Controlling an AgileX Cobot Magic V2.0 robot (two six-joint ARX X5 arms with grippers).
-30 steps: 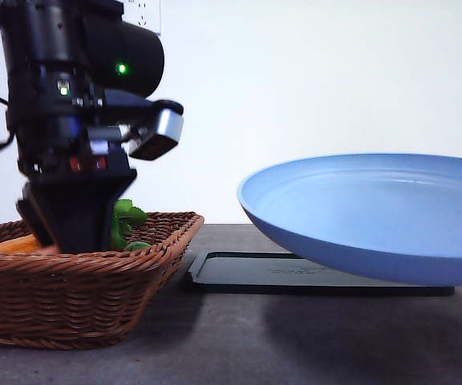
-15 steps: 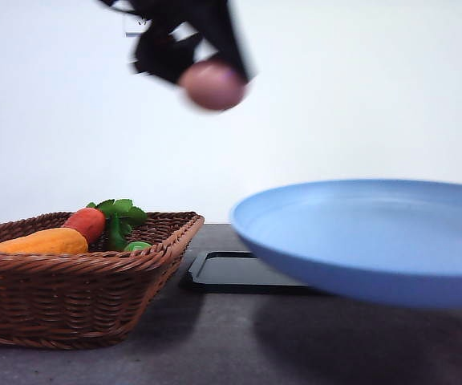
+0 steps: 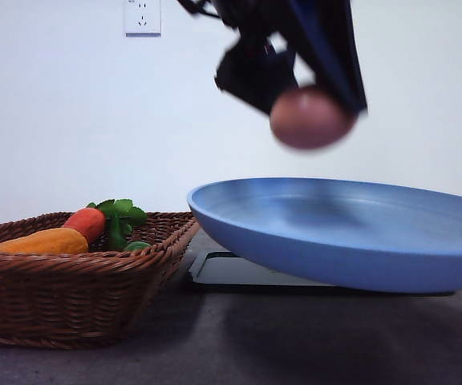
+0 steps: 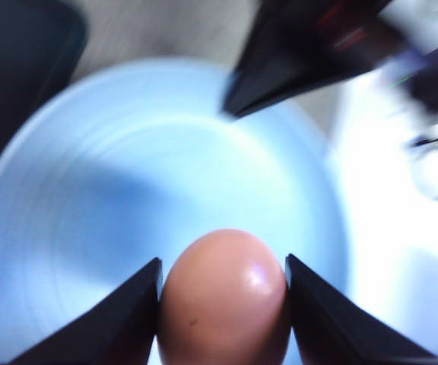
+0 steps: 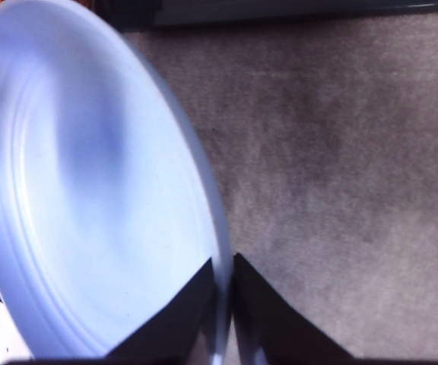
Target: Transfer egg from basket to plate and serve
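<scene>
The reddish-brown egg [image 3: 311,117] hangs in the air above the light-blue plate [image 3: 335,241], with my left gripper [image 3: 315,100] shut on it. In the left wrist view the egg [image 4: 223,300] sits between the two dark fingers [image 4: 128,319], with the plate [image 4: 90,213] right beneath. My right gripper [image 5: 223,319] is shut on the plate's rim [image 5: 215,228] and holds the plate off the table, at the right edge of the front view. The brown wicker basket [image 3: 70,297] rests on the table at the left.
In the basket lie an orange-yellow toy [image 3: 38,241], a red carrot-shaped toy [image 3: 87,223] with green leaves and a small green item [image 3: 137,246]. A flat black tray [image 3: 239,271] lies on the table under the plate. The table top [image 3: 231,345] is dark grey.
My left gripper has risen out of the basket with the egg and travelled right, and now hangs over the plate. The plate has shifted left toward the basket.
</scene>
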